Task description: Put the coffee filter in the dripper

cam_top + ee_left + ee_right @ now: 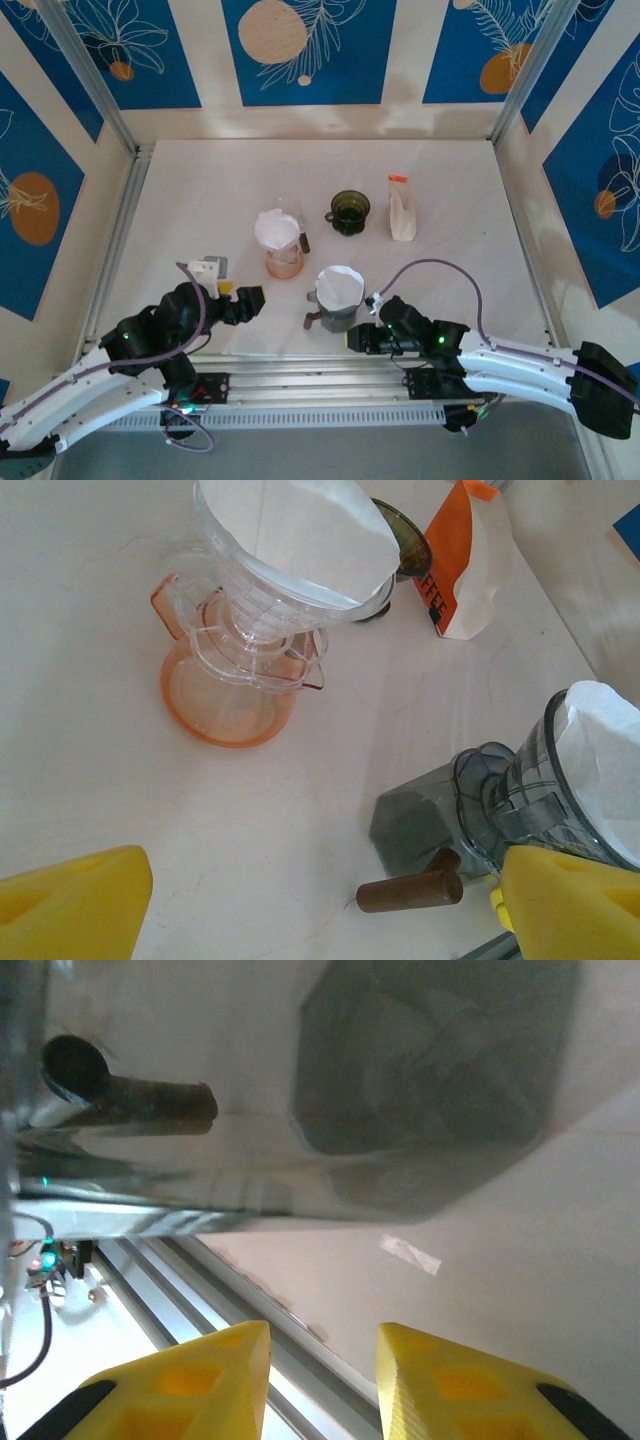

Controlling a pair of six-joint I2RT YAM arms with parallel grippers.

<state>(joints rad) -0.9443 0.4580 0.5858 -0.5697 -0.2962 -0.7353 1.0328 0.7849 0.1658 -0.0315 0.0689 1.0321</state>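
Observation:
A clear dripper [279, 243] stands on an orange carafe [226, 695] and holds a white coffee filter [300, 530]. To its right, a grey dripper [338, 298] on a grey server with a brown handle [410, 890] also holds a white filter [608, 755]. My left gripper [245, 300] hovers open near the table's front, left of the grey dripper, its yellow fingers [75, 905] wide apart with nothing between them. My right gripper [358, 338] sits low at the front edge by the grey server's base [430, 1090], jaws narrowly open and empty.
A dark green cup [350, 212] and a white-and-orange filter bag [401, 210] stand behind the drippers. The metal rail [200, 1305] of the table's front edge runs just under my right gripper.

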